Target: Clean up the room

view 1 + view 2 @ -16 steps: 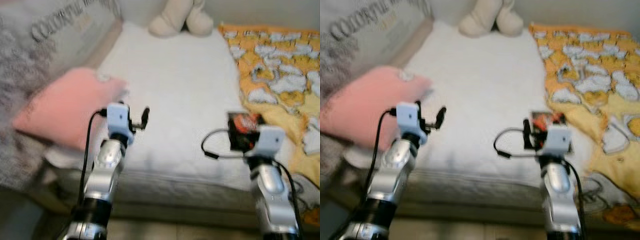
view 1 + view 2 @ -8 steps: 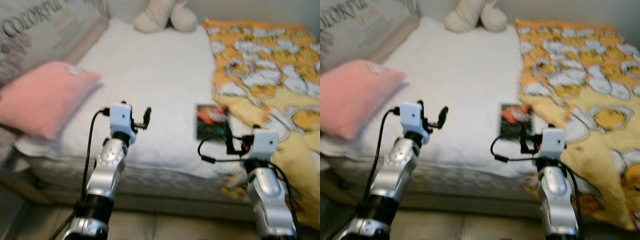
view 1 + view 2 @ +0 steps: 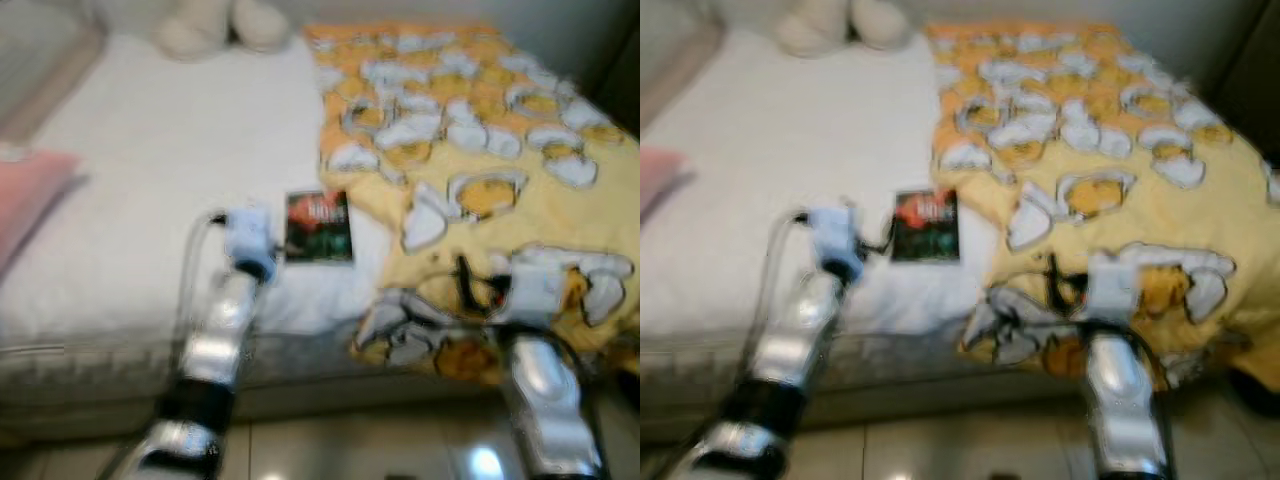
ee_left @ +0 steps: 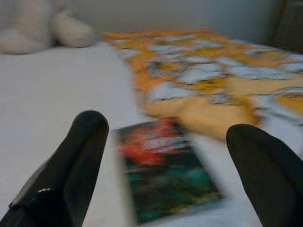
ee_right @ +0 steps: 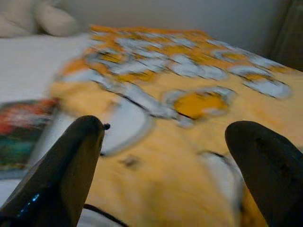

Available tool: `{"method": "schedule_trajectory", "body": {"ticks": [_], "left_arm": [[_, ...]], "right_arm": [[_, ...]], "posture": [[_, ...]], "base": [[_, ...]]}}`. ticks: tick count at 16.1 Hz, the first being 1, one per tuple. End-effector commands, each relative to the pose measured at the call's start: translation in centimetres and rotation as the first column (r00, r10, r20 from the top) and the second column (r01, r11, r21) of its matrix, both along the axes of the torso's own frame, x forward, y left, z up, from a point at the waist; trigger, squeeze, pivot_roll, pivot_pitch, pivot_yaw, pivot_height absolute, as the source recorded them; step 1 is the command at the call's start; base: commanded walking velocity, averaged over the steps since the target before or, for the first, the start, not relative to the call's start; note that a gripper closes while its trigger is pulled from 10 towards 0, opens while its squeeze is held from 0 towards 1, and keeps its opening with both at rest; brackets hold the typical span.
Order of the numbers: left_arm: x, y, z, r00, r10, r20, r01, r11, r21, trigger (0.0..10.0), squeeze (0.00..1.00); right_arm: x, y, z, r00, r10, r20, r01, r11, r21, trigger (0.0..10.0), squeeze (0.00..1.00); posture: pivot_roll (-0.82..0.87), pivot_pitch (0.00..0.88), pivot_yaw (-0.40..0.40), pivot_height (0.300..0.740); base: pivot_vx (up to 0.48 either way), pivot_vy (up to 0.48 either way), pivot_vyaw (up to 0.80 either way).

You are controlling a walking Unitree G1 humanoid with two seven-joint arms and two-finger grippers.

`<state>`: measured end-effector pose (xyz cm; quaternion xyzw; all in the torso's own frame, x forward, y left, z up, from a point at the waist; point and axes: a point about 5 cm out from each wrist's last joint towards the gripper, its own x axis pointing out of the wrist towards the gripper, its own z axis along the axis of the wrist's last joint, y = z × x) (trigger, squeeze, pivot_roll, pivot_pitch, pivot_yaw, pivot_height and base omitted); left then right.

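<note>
View has swung right since a second ago: pink pillow (image 3: 25, 195) slides to the left edge, book (image 3: 318, 226) mid-frame between spread left gripper (image 4: 170, 156) and spread right gripper (image 5: 165, 156) — likely pickup target.

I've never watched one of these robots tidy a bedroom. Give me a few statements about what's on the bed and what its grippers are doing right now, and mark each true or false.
1. A book with a dark cover lies flat on the white sheet. True.
2. The left gripper is clamped on the book. False: its fingers are open, with the book lying ahead between them, untouched.
3. The yellow blanket covers the bed's right side and hangs over its front edge. True.
4. The right gripper holds a corner of the blanket. False: it is open and holds nothing.
5. The cream plush toy sits on the blanket. False: it sits on the sheet at the far end.
</note>
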<state>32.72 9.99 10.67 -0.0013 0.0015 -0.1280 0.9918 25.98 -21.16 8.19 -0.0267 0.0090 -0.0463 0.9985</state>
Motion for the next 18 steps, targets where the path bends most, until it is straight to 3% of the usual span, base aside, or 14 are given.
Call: {"method": "schedule_trajectory", "body": {"ticks": [1, 5, 11, 18], "left_arm": [[0.24, 1.12, 0.54, 1.0, 0.019, 0.023, -0.019, 1.0, -0.004, 10.0, 0.0], [0.44, 1.55, 0.6, 0.999, 0.04, 0.017, -0.04, 0.999, -0.008, 10.0, 0.0], [0.52, 1.61, 0.54, 0.999, 0.048, 0.004, -0.048, 0.999, -0.019, 10.0, 0.0], [0.87, 1.71, 0.1, 0.997, 0.07, -0.037, -0.071, 0.997, -0.01, 10.0, 0.0]], "right_arm": [[0.17, 0.63, 0.22, 1.0, 0.013, 0.017, -0.013, 1.0, 0.001, 10.0, 0.0], [-0.01, 1.07, -0.1, 1.0, 0.021, 0.01, -0.021, 1.0, 0.006, 10.0, 0.0], [-0.17, 0.82, -0.29, 1.0, 0.013, 0.003, -0.013, 1.0, -0.001, 10.0, 0.0], [-0.43, 0.98, -0.37, 1.0, 0.023, -0.003, -0.023, 1.0, -0.006, 10.0, 0.0]], "posture": [[-0.11, 0.0, 0.039, 0.74], [-0.11, 0.0, 0.047, 0.74], [-0.11, 0.0, 0.049, 0.74], [-0.11, 0.0, 0.042, 0.74]], "base": [[0.0, 0.0, -0.62], [0.394, 0.274, 0.0], [0.437, 0.0, 0.0], [0.332, 0.347, 0.0]]}}
